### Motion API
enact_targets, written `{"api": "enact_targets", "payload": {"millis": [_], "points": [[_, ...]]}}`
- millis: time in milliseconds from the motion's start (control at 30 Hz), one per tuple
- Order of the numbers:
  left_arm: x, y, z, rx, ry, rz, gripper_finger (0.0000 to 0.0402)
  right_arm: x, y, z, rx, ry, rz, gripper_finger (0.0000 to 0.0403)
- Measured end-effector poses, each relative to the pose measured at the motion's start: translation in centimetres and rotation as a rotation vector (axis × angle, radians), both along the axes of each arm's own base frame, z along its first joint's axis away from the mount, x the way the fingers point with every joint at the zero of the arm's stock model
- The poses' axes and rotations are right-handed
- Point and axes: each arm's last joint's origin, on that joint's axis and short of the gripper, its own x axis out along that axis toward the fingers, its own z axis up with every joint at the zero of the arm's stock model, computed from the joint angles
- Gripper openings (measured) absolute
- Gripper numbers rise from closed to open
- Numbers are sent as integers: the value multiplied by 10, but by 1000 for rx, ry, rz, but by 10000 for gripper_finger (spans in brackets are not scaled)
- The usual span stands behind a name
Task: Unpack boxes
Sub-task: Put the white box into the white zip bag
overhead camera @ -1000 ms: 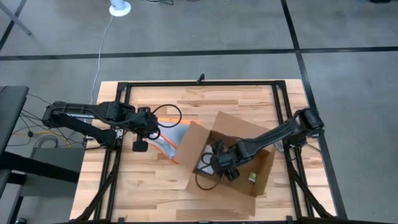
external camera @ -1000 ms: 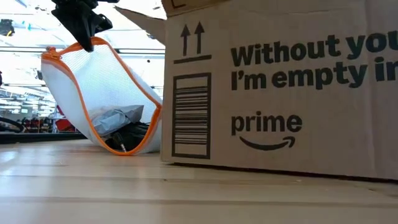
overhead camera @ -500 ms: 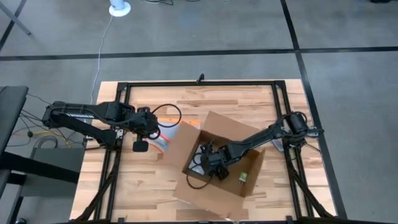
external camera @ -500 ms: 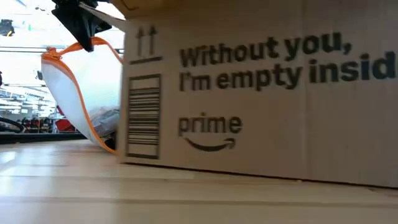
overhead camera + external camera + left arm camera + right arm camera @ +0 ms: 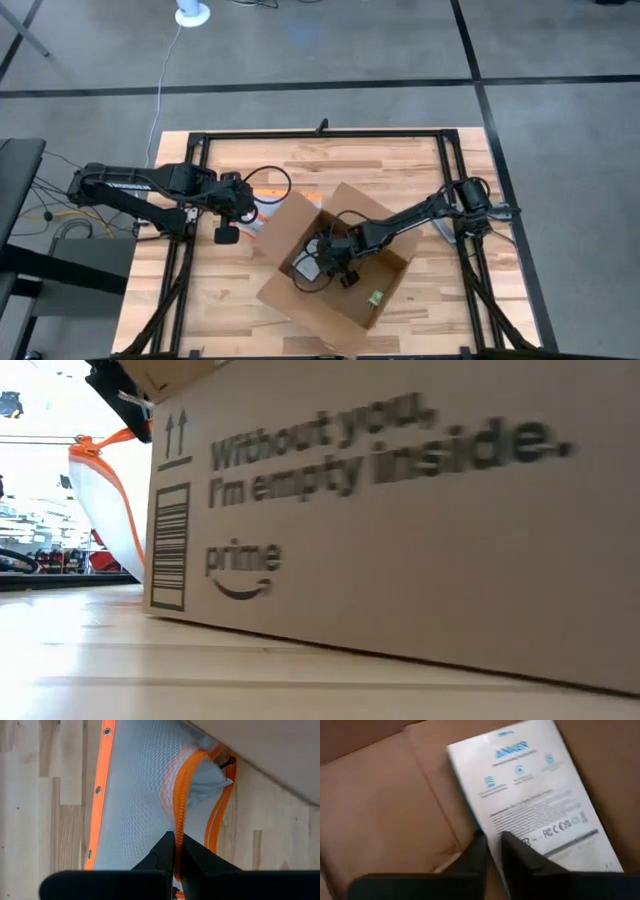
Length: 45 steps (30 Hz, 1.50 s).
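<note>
The brown cardboard box (image 5: pixel 300 300) stands open on the table, and its printed side (image 5: pixel 400 510) fills the low view. My right gripper (image 5: pixel 333 252) reaches down inside it, shut on a flat white printed package (image 5: pixel 535 795) that lies on the box floor. Left of the box stands a clear mesh pouch with orange edges (image 5: pixel 135 795), its bottom on the table and the box partly hiding it (image 5: pixel 100 500). My left gripper (image 5: pixel 243 208) is shut on the pouch's top. My left gripper pinches the pouch's orange zipper edge (image 5: pixel 176 822) between its two fingers, coming from above. The pouch hangs below the fingers with its lower end on the table, beside the box wall. My right gripper has the white package's long edge (image 5: pixel 487 832) between its two fingers, near a corner. It slants down into the box from the table's right. The package lies flat on the box floor.
Inside the box also lies a small green item (image 5: pixel 376 297). The black frame rail (image 5: pixel 320 133) runs round the wooden tabletop. Bare wood shows at the far side and near left.
The box has slid toward the table's left and near edges and turned a little, with my right gripper inside it moving the same way. In the low view it now covers most of the pouch. My left gripper and the pouch have stayed in place.
</note>
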Motion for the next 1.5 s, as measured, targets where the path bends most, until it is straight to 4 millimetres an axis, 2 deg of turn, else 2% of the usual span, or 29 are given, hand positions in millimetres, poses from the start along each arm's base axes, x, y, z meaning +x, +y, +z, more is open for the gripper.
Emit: {"api": "enact_targets", "payload": {"millis": [167,367,567,767,1000,1167,1367,1500], "points": [[0,0,0,-5,-4,11,0,1,1,2,-3,-4,-18,3],[0,0,0,-7,-4,15,0,8,1,21,-12,31,-42,1],[0,0,1,-10,-1,21,0,11,-2,49,-68,77,-62,3],[0,0,10,-14,-30,24,0,8,-4,88,-102,101,-78,2],[0,0,13,-14,-41,21,0,0,-17,134,-48,6,-240,1],[0,0,13,-13,-42,20,0,-3,-24,141,38,-2,-385,0],[-1,0,13,-13,-27,17,2,-5,-17,140,81,23,-459,0],[-8,1,10,-7,53,-4,28,-5,-15,140,110,22,-512,0]]}}
